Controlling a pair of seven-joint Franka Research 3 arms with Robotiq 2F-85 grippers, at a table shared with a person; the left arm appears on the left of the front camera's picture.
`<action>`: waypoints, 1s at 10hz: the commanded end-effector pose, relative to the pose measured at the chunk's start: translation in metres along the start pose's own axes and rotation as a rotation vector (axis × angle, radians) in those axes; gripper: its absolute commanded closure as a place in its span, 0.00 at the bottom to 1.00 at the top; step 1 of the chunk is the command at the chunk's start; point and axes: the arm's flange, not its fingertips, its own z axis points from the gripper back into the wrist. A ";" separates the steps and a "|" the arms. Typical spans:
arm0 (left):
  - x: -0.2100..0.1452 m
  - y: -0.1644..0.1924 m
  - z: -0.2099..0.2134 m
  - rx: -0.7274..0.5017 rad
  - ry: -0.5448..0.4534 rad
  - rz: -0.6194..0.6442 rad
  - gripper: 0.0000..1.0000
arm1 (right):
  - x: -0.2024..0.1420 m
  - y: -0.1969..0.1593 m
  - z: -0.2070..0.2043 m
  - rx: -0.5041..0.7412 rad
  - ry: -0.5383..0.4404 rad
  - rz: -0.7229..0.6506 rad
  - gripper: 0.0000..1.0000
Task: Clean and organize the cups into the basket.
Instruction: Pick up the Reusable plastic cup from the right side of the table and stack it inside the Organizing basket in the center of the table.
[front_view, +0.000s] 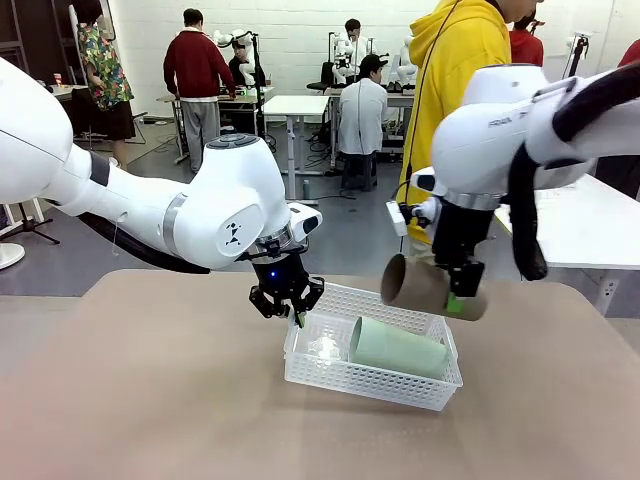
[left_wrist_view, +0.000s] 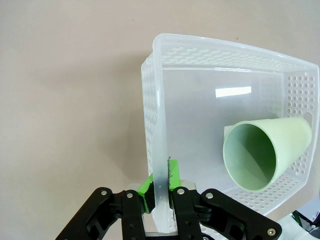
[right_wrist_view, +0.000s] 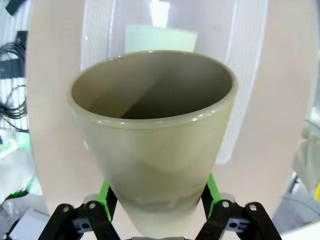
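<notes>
Brown cup (front_view: 428, 288) over basket (front_view: 372, 386), tumbler (front_view: 398, 348) inside

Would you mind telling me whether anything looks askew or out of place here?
The basket sits skewed to the table edge, its left wall pinched by the left pincer. The mint cup lies on its side inside.

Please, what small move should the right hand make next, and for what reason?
Probably lower the brown cup onto the basket's bare floor beside the green cup. The right hand holds it on its side above the basket, the left hand is shut on the basket's wall, and the floor beside the green cup looks free.
</notes>
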 end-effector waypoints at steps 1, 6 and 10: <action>0.000 -0.001 0.001 -0.003 -0.001 -0.006 1.00 | 0.007 -0.012 0.011 0.007 0.023 0.006 0.19; 0.000 -0.001 0.001 -0.003 -0.001 -0.006 1.00 | 0.010 -0.005 0.002 0.006 -0.004 0.015 0.19; 0.000 -0.001 0.001 -0.003 -0.001 -0.006 1.00 | 0.031 -0.014 -0.013 -0.005 0.032 0.081 0.19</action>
